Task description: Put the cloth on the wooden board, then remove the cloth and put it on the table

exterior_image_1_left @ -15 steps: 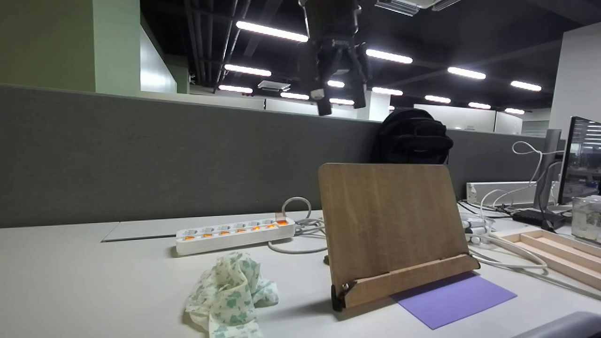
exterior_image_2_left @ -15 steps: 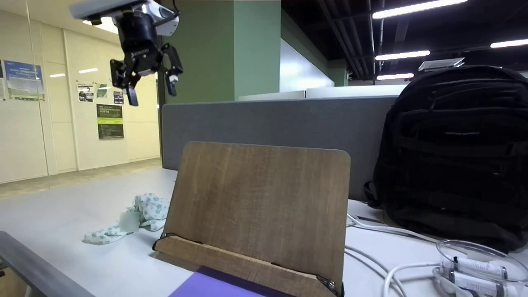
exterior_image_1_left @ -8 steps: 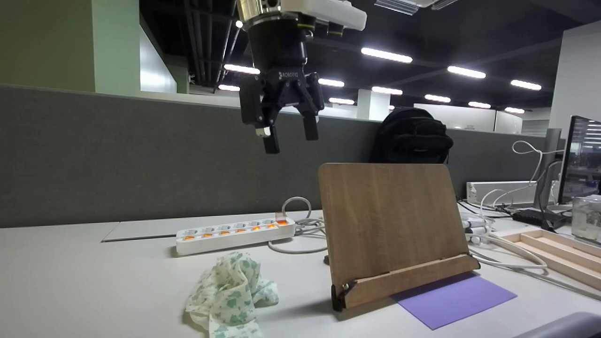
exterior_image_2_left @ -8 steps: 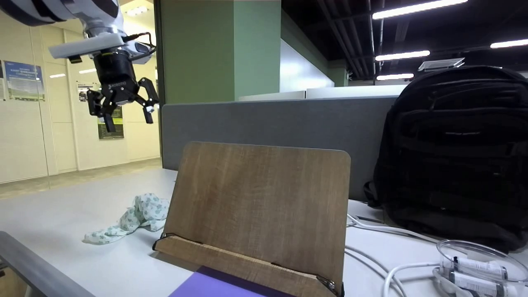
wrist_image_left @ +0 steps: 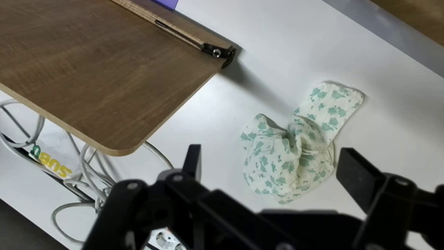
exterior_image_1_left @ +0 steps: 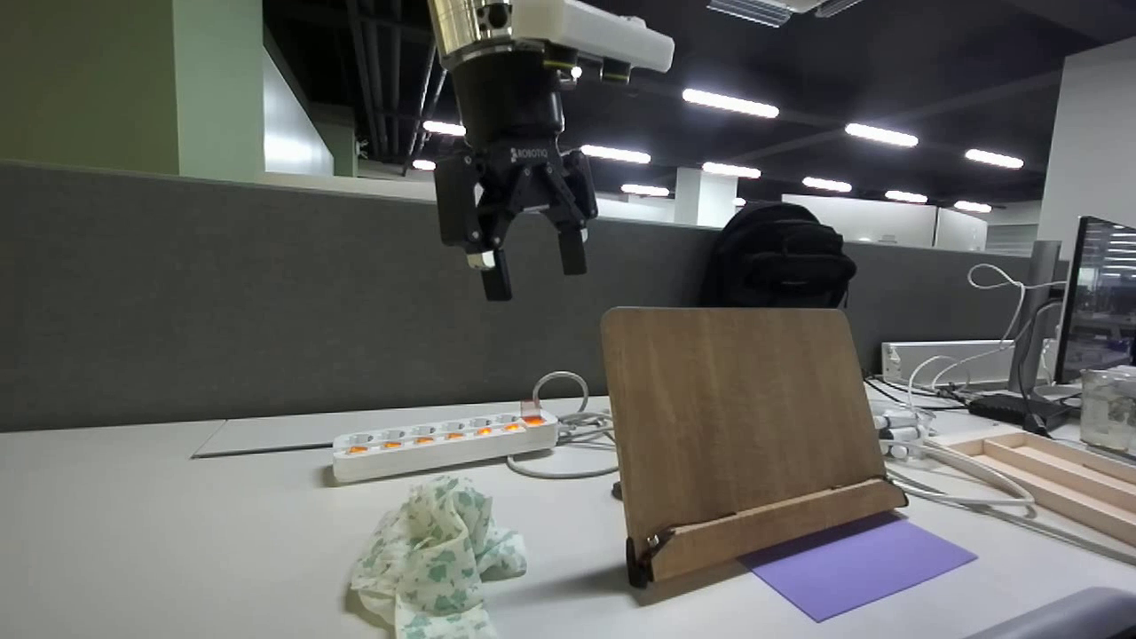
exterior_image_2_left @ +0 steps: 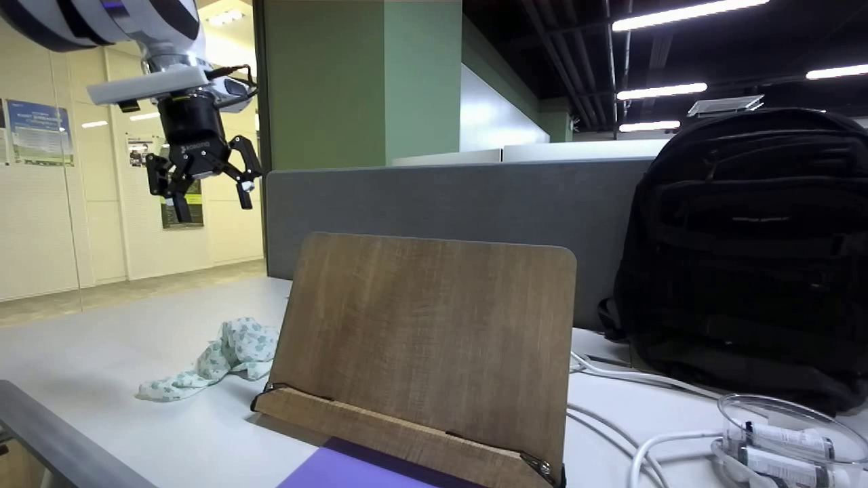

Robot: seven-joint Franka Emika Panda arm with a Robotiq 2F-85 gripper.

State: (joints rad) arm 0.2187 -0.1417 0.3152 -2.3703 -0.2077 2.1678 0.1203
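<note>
The crumpled white cloth (exterior_image_1_left: pixel 439 564), printed with green leaf-like motifs, is lying on the counter (exterior_image_1_left: pixel 177 532) beside the wooden reading stand (exterior_image_1_left: pixel 745 426), a gap separating the two. The end effector (exterior_image_1_left: pixel 534 280) is hanging well above the cloth and pointing down, its two fingers (exterior_image_1_left: pixel 572 253) standing wide apart. In the wrist view the cloth's bulk is showing between those fingers, while one flap is stretching toward the counter's grey-trimmed edge (wrist_image_left: pixel 392 29).

The wrist view is revealing a white item (wrist_image_left: pixel 57 163) lettered SUB in yellow, lying among looping cables (wrist_image_left: pixel 78 205) behind the stand, which is screening that spot in both exterior views. In an exterior view a power strip (exterior_image_1_left: pixel 444 448) is lying near the counter's edge along the grey partition (exterior_image_1_left: pixel 311 302), its switches glowing orange; the wrist view is catching only a few of its sockets. In an exterior view a clear round container (exterior_image_2_left: pixel 736 420) is holding white tubes (exterior_image_2_left: pixel 790 437).

The stand's board is leaning back toward the partition edge, and a purple sheet (exterior_image_1_left: pixel 861 564) is lying partly under its ledge (exterior_image_1_left: pixel 772 530). A black backpack (exterior_image_1_left: pixel 781 257) is standing by the partition; a monitor (exterior_image_1_left: pixel 1100 302) and a shallow wooden tray (exterior_image_1_left: pixel 1065 506) are standing farther along the counter. Posters (exterior_image_2_left: pixel 41 132) are hanging on a pale wall (exterior_image_2_left: pixel 105 224), and strip lights (exterior_image_1_left: pixel 728 104) are glowing below a dark ceiling (exterior_image_1_left: pixel 887 89).
</note>
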